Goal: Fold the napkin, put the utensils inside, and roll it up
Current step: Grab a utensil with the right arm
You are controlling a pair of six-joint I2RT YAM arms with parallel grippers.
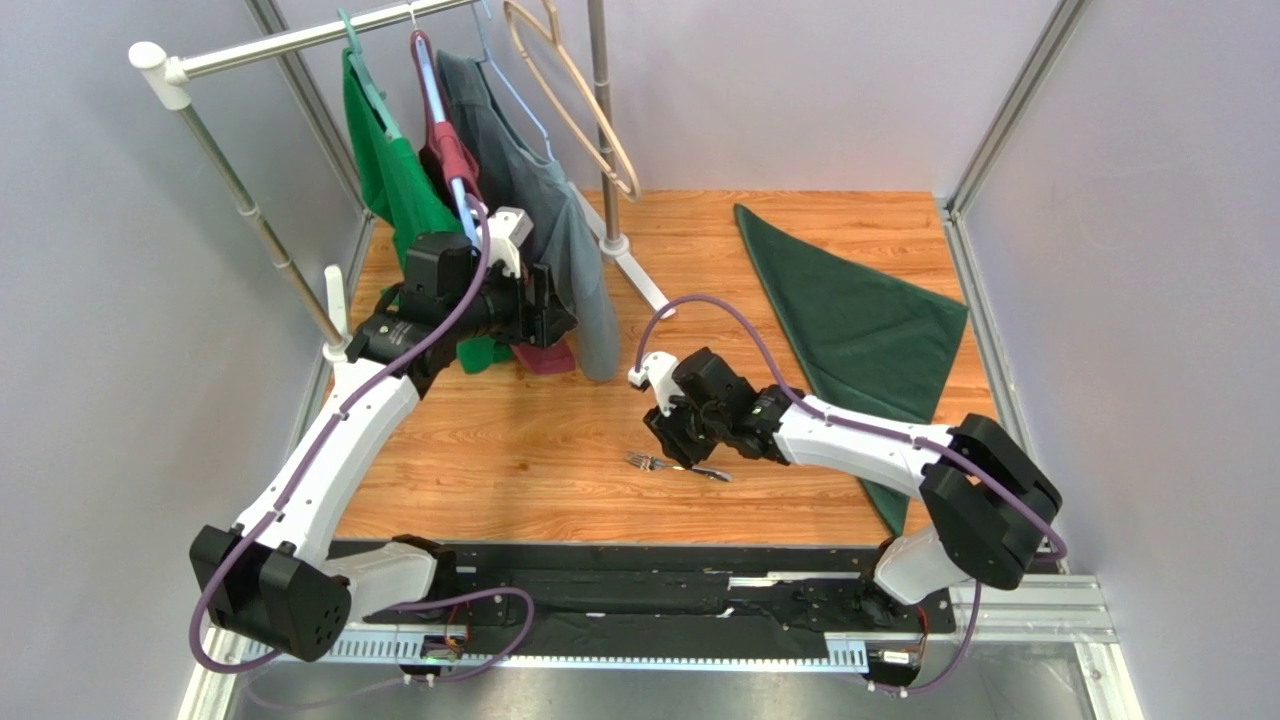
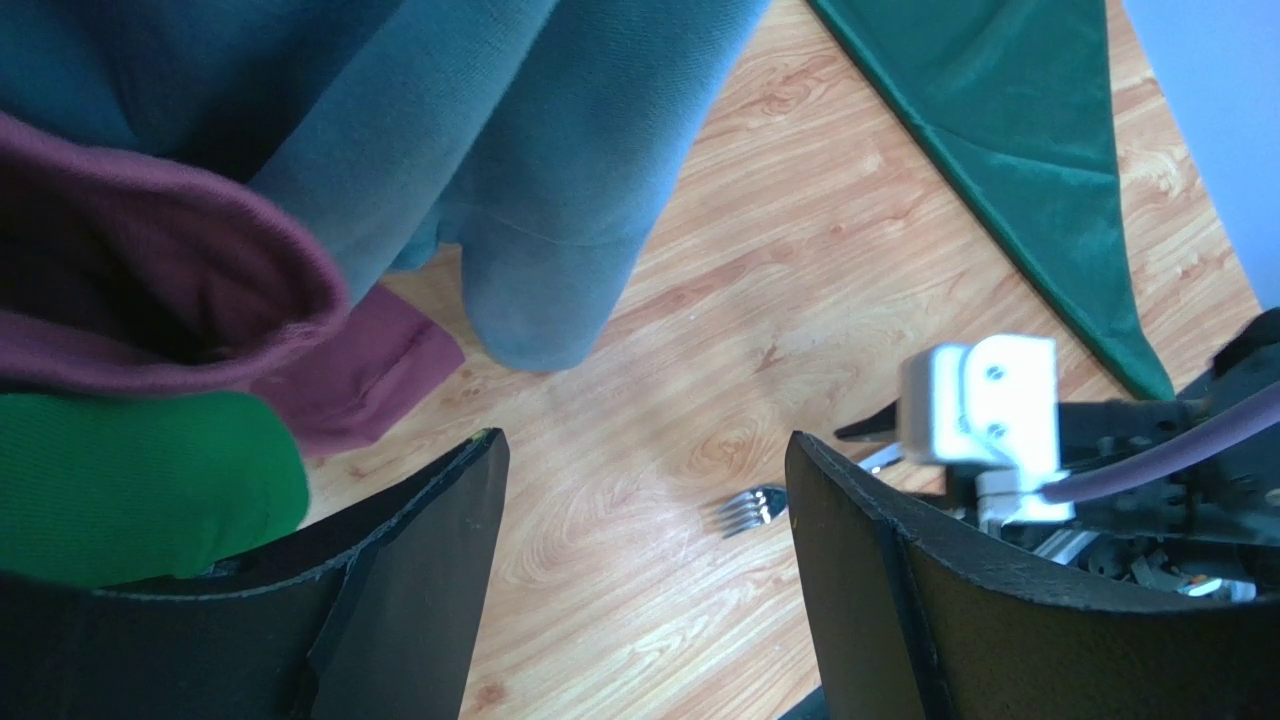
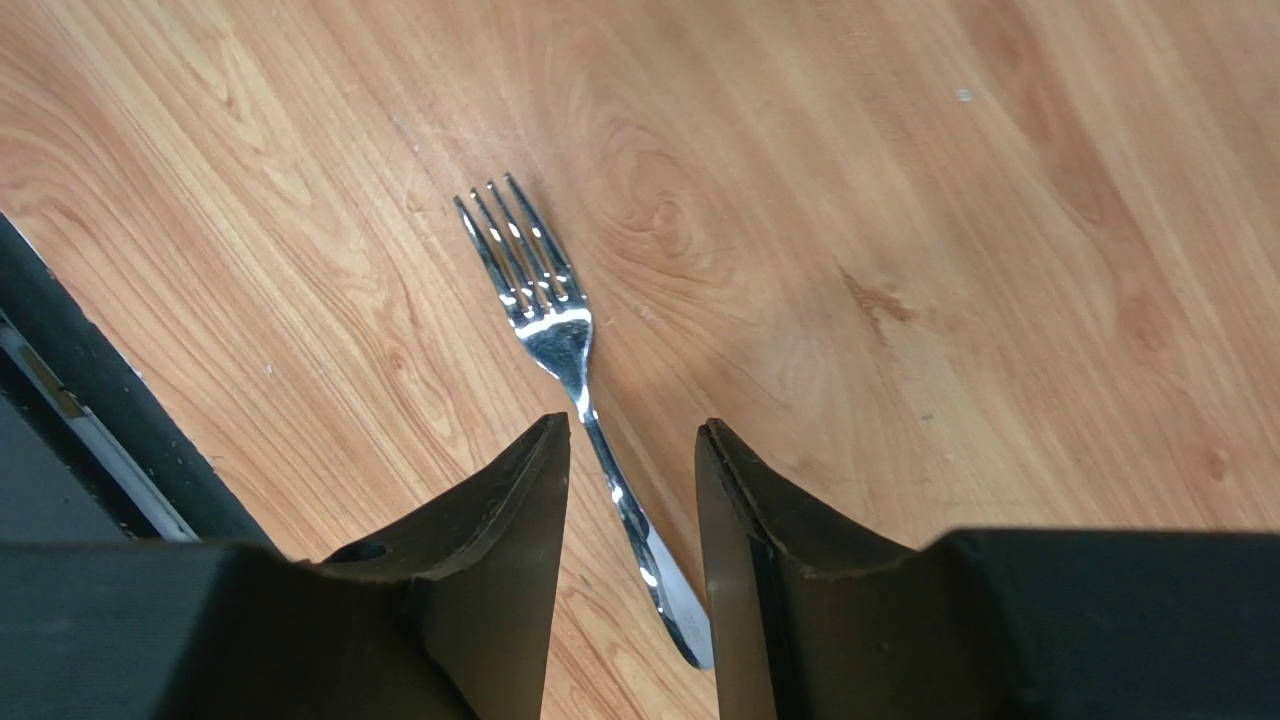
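Observation:
The dark green napkin [image 1: 857,323] lies folded into a triangle at the table's back right, and its edge also shows in the left wrist view [image 2: 1037,165]. The silver fork [image 1: 676,465] lies flat on the wood near the middle front, tines to the left. My right gripper [image 1: 672,446] is low over it. In the right wrist view the fork [image 3: 549,308] has its handle running between the fingers of the right gripper [image 3: 631,428], with bare wood showing on both sides of it. My left gripper [image 2: 643,438] stands open and empty beside the hanging clothes, the fork's tines [image 2: 747,510] showing between its fingers.
A clothes rack [image 1: 248,210] stands at the back left with a bright green shirt [image 1: 394,173], a maroon garment [image 1: 451,150], a grey-green shirt [image 1: 564,240] and bare hangers [image 1: 579,90]. Its foot [image 1: 639,278] reaches onto the table. Walls close in on both sides.

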